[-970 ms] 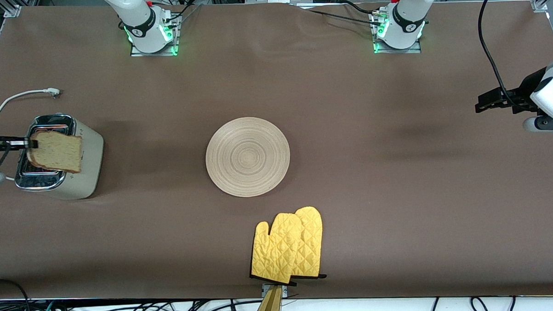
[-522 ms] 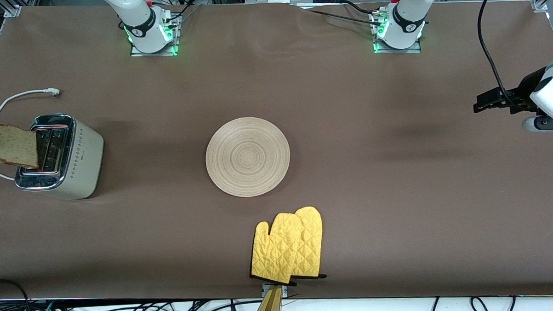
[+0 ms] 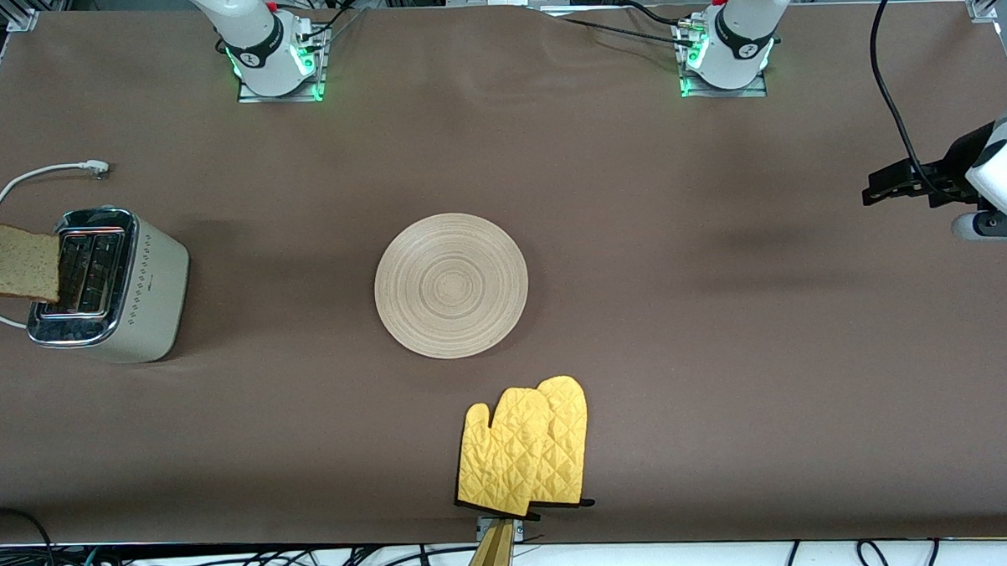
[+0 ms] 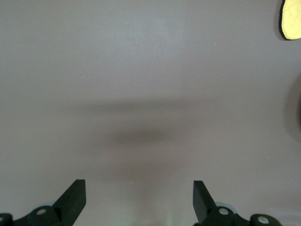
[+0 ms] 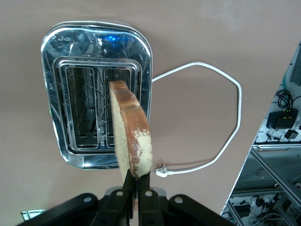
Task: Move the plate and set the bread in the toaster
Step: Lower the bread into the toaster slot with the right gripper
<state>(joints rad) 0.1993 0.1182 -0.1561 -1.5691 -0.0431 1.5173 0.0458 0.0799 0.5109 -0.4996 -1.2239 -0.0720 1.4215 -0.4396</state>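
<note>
The bread point(image 3: 13, 261), a tan speckled slice with a brown crust, hangs in the air over the outer edge of the toaster point(image 3: 106, 284) at the right arm's end of the table. My right gripper point(image 5: 138, 181) is shut on the bread's point(image 5: 129, 132) upper end, holding it on edge above the toaster's chrome top point(image 5: 96, 113); both slots look empty. The round wooden plate point(image 3: 451, 285) lies mid-table with nothing on it. My left gripper point(image 3: 881, 188) waits open and empty over the left arm's end of the table; the bare cloth shows between its fingers point(image 4: 73, 197).
A pair of yellow oven mitts point(image 3: 526, 448) lies near the table's front edge, nearer the camera than the plate. The toaster's white cord point(image 5: 225, 117) loops loose on the cloth, its plug point(image 3: 96, 168) lying unplugged, farther from the camera than the toaster.
The right gripper carried the bread from over the toaster's slots out toward the right arm's end of the table, then slightly upward. The left arm barely moved.
</note>
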